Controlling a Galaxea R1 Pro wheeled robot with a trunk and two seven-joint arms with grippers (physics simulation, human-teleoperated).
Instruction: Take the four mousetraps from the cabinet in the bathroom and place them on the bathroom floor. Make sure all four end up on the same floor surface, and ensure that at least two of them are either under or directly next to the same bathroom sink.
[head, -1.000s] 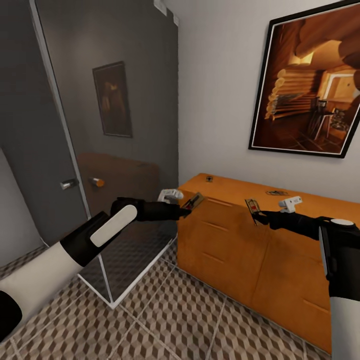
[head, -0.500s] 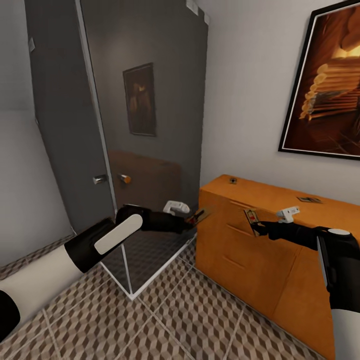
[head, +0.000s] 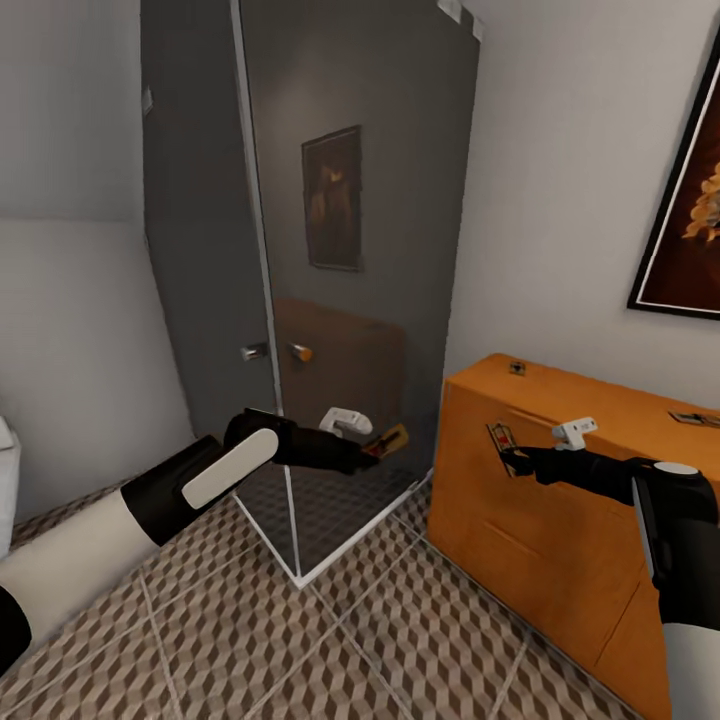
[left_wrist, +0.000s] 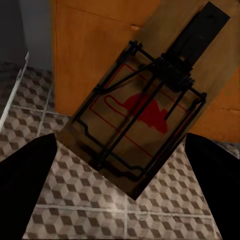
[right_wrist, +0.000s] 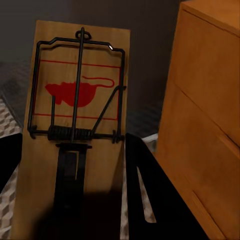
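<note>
My left gripper (head: 374, 452) is shut on a mousetrap (head: 392, 439), a small brown board with dark wire, held in front of the glass shower wall. In the left wrist view that mousetrap (left_wrist: 142, 107) hangs tilted over the cube-patterned floor (left_wrist: 100, 220). My right gripper (head: 513, 461) is shut on a second mousetrap (head: 500, 438), held upright before the orange-brown cabinet (head: 560, 530); the right wrist view shows that same mousetrap (right_wrist: 75, 125) close up. Two more mousetraps (head: 517, 368) (head: 693, 417) lie on the cabinet top. The sink is out of view.
A dark glass shower enclosure (head: 340, 250) with a white base rim (head: 300, 578) stands left of the cabinet. A framed picture (head: 690, 220) hangs on the right wall. A white fixture (head: 6, 475) shows at the left edge. Patterned floor tiles (head: 300, 650) stretch in front.
The whole view has swung to the left, so the cabinet and picture sit further right in the picture. Both grippers still hold their mousetraps, the left one now off the cabinet's corner.
</note>
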